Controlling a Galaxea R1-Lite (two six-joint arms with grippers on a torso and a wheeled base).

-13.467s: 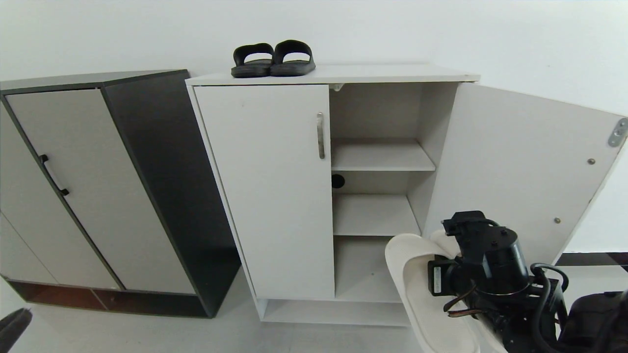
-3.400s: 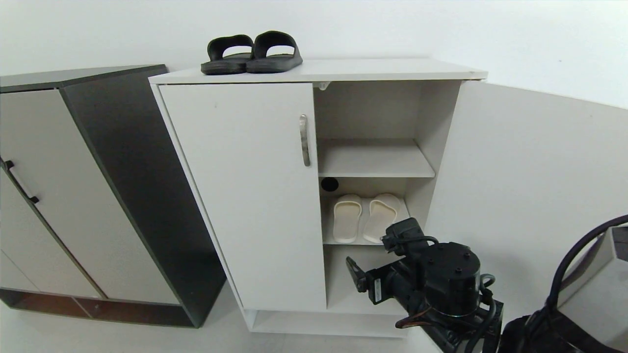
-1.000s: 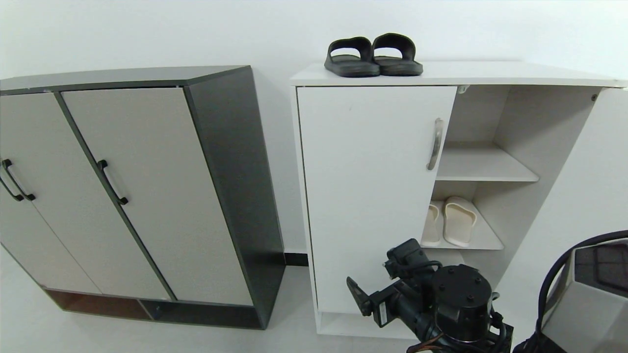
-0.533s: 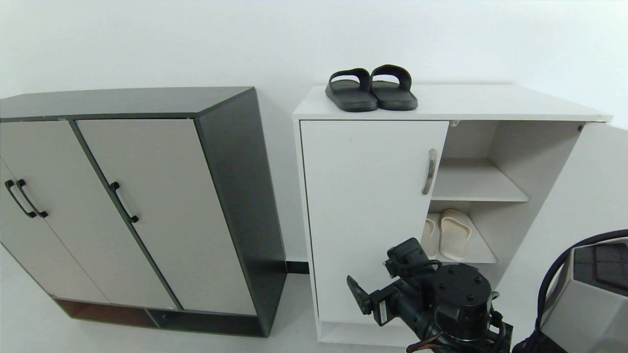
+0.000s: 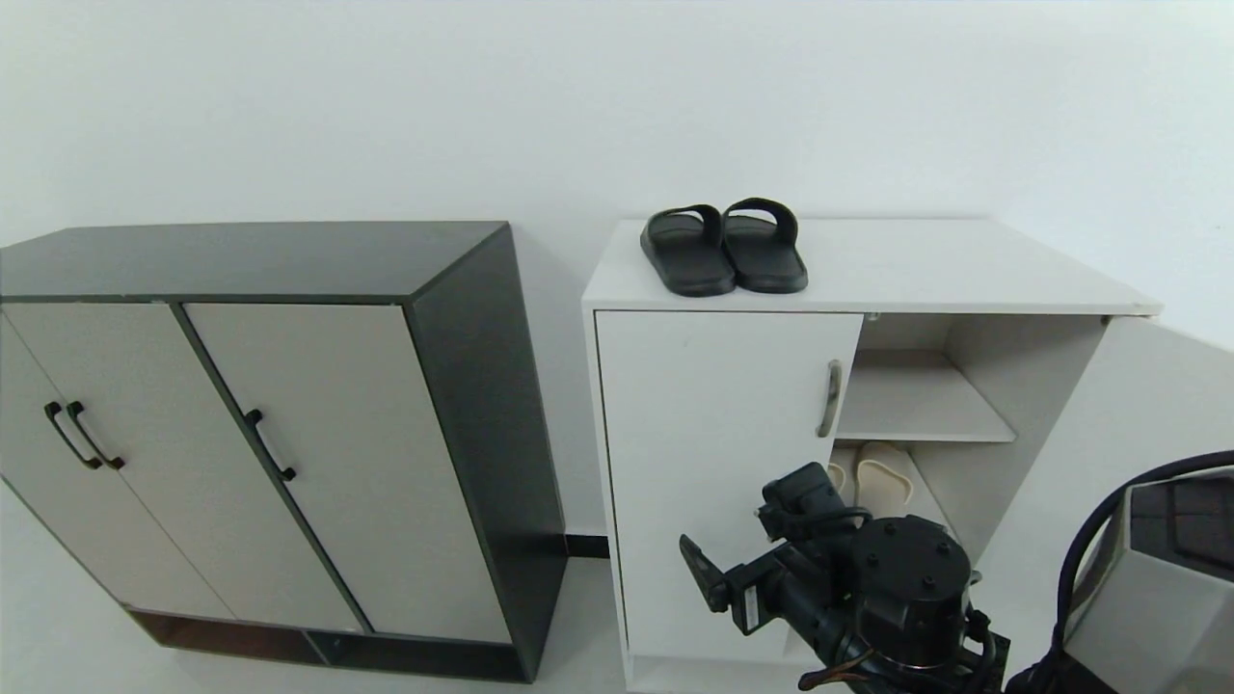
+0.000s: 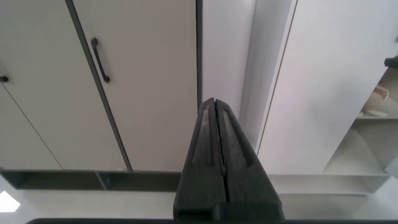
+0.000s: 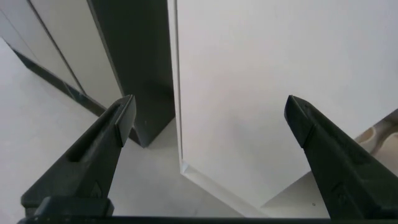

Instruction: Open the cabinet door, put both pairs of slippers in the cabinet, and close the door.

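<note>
Wrist cameras are adding gripper detail: left gripper (image 6: 214, 118) is pressing shut, empty, facing the grey cabinet (image 6: 143, 81); right gripper (image 7: 208, 118) is gaping wide, empty, before the closed door (image 7: 267, 81) of the white cabinet (image 5: 945, 265). Head view is showing black slippers (image 5: 723, 249) sitting atop it and white slippers (image 5: 872, 477) lying on an inner shelf, with the right arm (image 5: 897, 588) partly blocking them. White wall (image 5: 578, 96), pale floor (image 5: 58, 655).
</note>
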